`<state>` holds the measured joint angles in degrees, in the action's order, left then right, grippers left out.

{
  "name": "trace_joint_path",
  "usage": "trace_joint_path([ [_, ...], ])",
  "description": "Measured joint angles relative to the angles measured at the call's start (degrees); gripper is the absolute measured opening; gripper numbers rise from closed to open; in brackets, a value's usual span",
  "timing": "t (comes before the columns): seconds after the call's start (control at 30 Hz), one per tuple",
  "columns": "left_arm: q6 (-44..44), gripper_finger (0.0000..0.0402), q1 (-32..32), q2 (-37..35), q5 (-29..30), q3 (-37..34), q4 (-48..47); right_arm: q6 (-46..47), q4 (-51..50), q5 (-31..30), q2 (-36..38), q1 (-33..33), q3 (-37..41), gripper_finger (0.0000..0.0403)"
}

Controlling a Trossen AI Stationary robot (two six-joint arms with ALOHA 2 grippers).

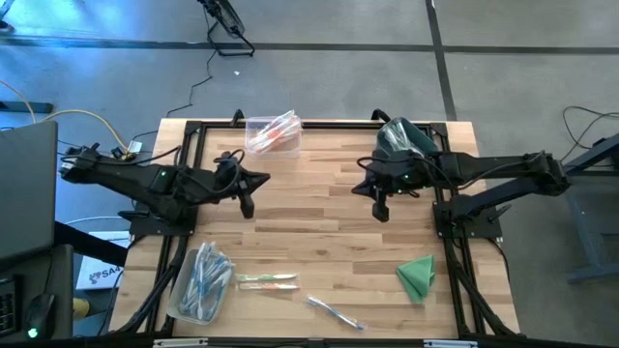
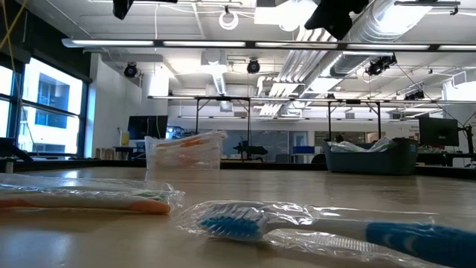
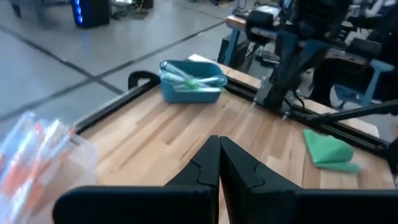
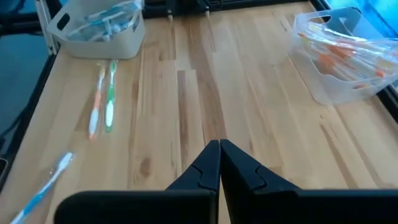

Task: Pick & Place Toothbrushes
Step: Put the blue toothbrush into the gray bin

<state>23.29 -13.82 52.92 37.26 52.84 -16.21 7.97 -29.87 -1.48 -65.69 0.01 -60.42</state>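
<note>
Both hands hung above the middle of the bench [image 1: 319, 208] with fingers pressed together and nothing between them: the left hand [image 1: 248, 205] left of centre in the overhead frame, the right hand [image 1: 381, 211] right of centre.

Three loose toothbrushes lay along the lower edge of that frame. An orange brush [image 1: 261, 278] and a green brush [image 1: 276, 285] sat side by side, touching or nearly so, just right of the grey bin [image 1: 198, 283] of blue brushes at lower left. A blue brush [image 1: 336, 313] lay apart, further right and lower, still in its clear wrapper. A clear bin [image 1: 272, 134] with orange brushes stood at top centre, a blue bin [image 1: 404, 138] with green ones at upper right, and a green cloth [image 1: 418, 275] at lower right.

Neither hand was reaching for one loose brush yet. To do it well, a hand would need to open first, turn its fingers across the handle, and descend on the mid-handle. The blue brush seemed the easier start, since it lay alone; the paired brushes risked being caught together, and the wrapper looked slippery.
</note>
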Motion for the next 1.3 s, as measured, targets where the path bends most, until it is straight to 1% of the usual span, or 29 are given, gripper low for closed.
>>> trace_joint_path([
  [0.1, 4.0, 0.0000, 0.7, 0.2, -1.2, 0.0, -0.5, -2.0, 0.0, 0.1, 0.0, 0.0, 0.0, 0.0004],
  [0.13, 5.1, 0.0000, 0.7, 0.1, -2.4, 0.0, -0.2, -2.4, 0.0, 0.1, 0.0, 0.0, 0.0, 0.0003],
  [0.27, 6.0, 0.0000, 0.7, 0.1, -6.8, 0.0, -0.2, -4.8, 0.0, 0.1, 0.0, 0.0, 0.0, 0.0004],
  [0.43, 8.9, 0.0000, 0.7, 0.1, -6.9, 0.0, -0.2, -6.8, 0.0, 0.1, 0.0, 0.0, 0.0, 0.0003],
  [0.73, 10.4, 0.0000, 0.7, 0.1, -6.9, 0.0, -0.3, -6.8, 0.0, 0.2, 0.0, -2.0, 0.0, 0.0003],
  [0.83, 8.0, 0.0000, 0.7, 0.1, -6.7, 0.0, -0.3, -6.8, 0.0, 0.4, 0.0, -2.7, 0.0, 0.0004],
  [1.0, -2.3, 0.0000, 0.7, 0.1, -5.5, -0.1, -0.2, -6.4, 0.1, 1.9, 0.0, -3.4, 0.0, 0.0003],
  [1.07, -5.8, 0.0000, 0.7, 0.0, -5.2, -1.2, 1.2, -6.3, 0.3, 2.0, 0.0, -3.5, 0.0, 0.0003],
  [1.13, -7.5, 0.0000, 0.7, -1.0, -4.7, -3.6, 3.2, -5.2, 0.9, 2.1, 0.0, -3.5, 0.0, 0.0004],
  [1.2, -8.4, 0.0000, 0.7, -2.2, -4.6, -7.1, 7.3, -3.4, 1.9, 2.4, 0.0, -3.5, 0.0, 0.0004],
  [1.27, -8.5, 0.0000, 0.7, -3.7, -5.0, -11.1, 12.0, -1.8, 3.3, 4.7, 0.0, -3.5, 0.0, 0.0003],
  [1.3, -8.5, 0.0000, 0.7, -4.6, -6.0, -13.1, 14.2, -1.1, 3.9, 6.7, -0.1, -3.5, 0.0, 0.0003],
])
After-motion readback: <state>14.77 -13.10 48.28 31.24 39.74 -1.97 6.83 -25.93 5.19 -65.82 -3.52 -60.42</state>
